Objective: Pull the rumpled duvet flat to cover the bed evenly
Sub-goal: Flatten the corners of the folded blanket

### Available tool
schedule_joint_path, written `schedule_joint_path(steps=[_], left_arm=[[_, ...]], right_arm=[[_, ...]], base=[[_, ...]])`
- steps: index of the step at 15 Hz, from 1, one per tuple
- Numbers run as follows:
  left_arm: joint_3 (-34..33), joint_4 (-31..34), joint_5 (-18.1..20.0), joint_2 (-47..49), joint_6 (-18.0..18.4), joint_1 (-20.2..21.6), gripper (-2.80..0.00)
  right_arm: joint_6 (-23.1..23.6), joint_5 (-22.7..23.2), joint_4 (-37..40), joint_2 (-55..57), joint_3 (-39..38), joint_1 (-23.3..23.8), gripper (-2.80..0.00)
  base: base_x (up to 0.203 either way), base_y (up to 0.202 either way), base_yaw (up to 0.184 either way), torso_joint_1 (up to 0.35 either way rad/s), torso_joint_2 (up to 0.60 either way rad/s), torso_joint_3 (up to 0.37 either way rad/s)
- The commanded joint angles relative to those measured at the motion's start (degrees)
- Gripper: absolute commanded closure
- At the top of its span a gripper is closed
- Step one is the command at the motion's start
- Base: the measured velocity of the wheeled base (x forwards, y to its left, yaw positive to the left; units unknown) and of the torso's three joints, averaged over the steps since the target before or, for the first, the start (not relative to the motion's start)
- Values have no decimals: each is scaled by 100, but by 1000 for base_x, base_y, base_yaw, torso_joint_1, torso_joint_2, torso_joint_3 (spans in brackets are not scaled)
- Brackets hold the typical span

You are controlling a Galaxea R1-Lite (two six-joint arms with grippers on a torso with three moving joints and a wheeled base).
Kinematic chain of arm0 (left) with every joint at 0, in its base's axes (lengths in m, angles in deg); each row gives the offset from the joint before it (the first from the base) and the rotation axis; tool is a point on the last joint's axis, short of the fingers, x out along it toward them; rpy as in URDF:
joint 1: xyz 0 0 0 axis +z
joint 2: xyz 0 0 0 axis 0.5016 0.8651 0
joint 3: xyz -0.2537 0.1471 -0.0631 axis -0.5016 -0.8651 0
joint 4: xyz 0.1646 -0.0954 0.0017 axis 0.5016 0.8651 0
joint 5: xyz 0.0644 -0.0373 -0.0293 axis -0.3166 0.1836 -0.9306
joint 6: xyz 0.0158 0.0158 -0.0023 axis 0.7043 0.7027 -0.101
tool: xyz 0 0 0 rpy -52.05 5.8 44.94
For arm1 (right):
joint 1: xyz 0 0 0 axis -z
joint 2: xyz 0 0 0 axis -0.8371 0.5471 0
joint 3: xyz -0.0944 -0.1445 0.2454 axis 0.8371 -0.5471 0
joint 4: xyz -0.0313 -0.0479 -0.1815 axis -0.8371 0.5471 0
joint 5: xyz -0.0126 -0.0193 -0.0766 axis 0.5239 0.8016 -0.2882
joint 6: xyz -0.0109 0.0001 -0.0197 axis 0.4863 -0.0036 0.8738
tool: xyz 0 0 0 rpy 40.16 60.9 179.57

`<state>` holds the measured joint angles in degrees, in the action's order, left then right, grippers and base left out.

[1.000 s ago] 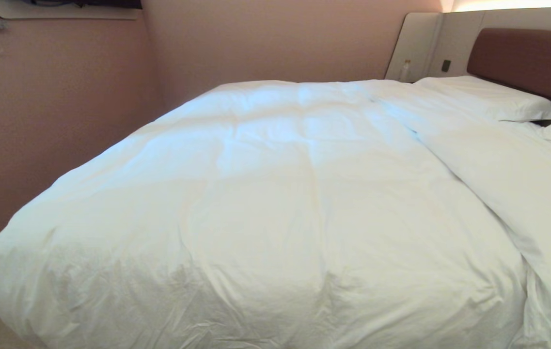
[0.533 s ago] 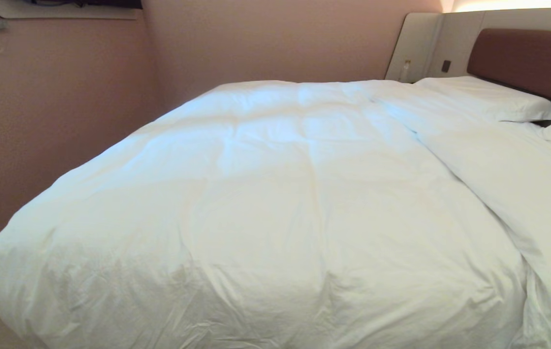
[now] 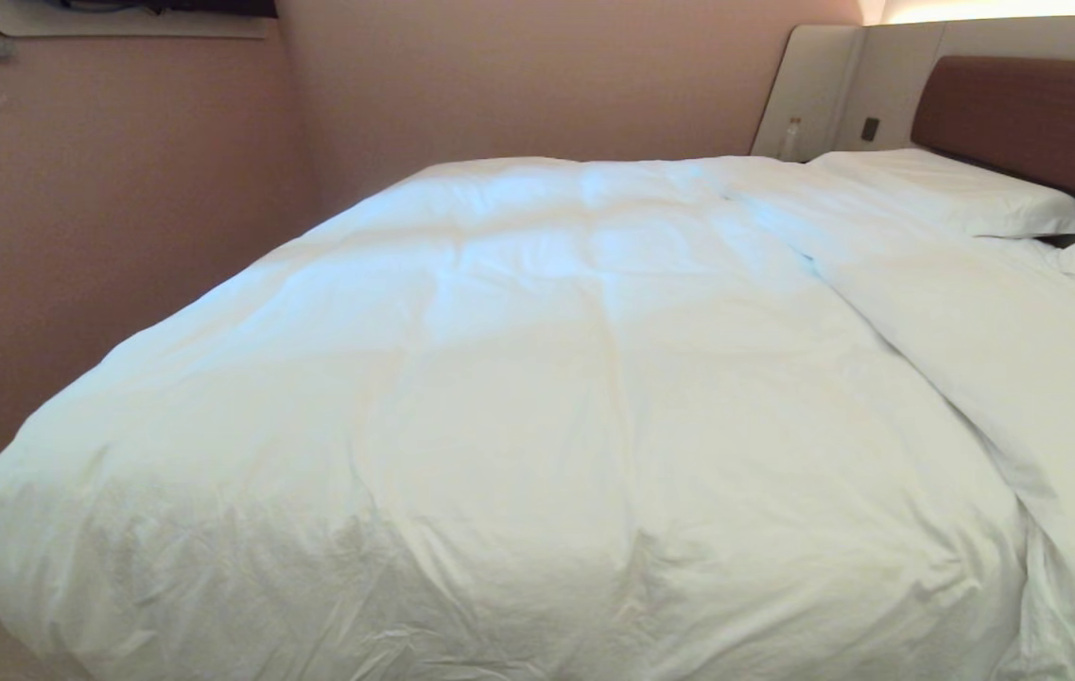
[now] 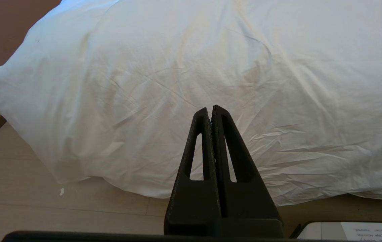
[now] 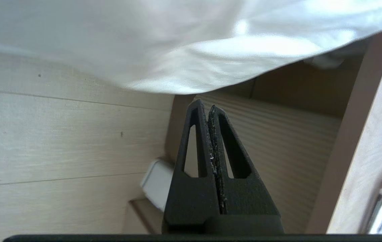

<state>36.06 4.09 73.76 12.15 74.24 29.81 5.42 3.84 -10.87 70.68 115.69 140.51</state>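
Puffy white quilted duvet drapes the low bed; left gripper and right gripper, jaws closed and empty, face its hanging edge without touching.

I see the duvet, white, puffy and creased, spread over most of the frame and hanging off the lower edge. At right a long fold runs diagonally. Of the bed, white pillows and the brown headboard show, upper right, framed by beige panels.
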Motion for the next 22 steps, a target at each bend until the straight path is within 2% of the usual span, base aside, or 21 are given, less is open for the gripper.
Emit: schedule_joint_path(steps=[1,4,6,8,10,11,16,17,20,22], left_arm=[[1,3,-4,0,1,3,0],[1,3,-4,0,1,1,0],[1,3,-4,0,1,-5,0],[1,3,-4,0,1,3,0],[1,3,3,0,1,2,0],[1,3,-4,0,1,2,0],[1,3,-4,0,1,3,0],[1,3,-4,0,1,3,0],[1,3,-4,0,1,3,0],[1,3,-4,0,1,3,0]], right_arm=[[1225,557,-1201,-35,-421,146,0],[1482,747,-2321,276,-1280,411,0],[1542,767,-2873,675,-1477,504,0],[1412,753,-3397,1138,-1578,546,0],[1045,760,-3634,1270,-1645,560,0],[721,763,-3637,1222,-1671,534,0],[-1321,761,-3619,1123,-1975,163,0],[-1536,773,-3613,1192,-2115,122,0],[-1679,808,-3644,1574,-2282,80,0],[-1898,989,-3646,1690,-2257,79,0]], base=[[0,0,0,0,0,0],[0,0,0,0,0,0],[0,0,0,0,0,0],[0,0,0,0,0,0],[0,0,0,0,0,0],[0,0,0,0,0,0],[0,0,0,0,0,0],[0,0,0,0,0,0],[0,0,0,0,0,0],[0,0,0,0,0,0]])
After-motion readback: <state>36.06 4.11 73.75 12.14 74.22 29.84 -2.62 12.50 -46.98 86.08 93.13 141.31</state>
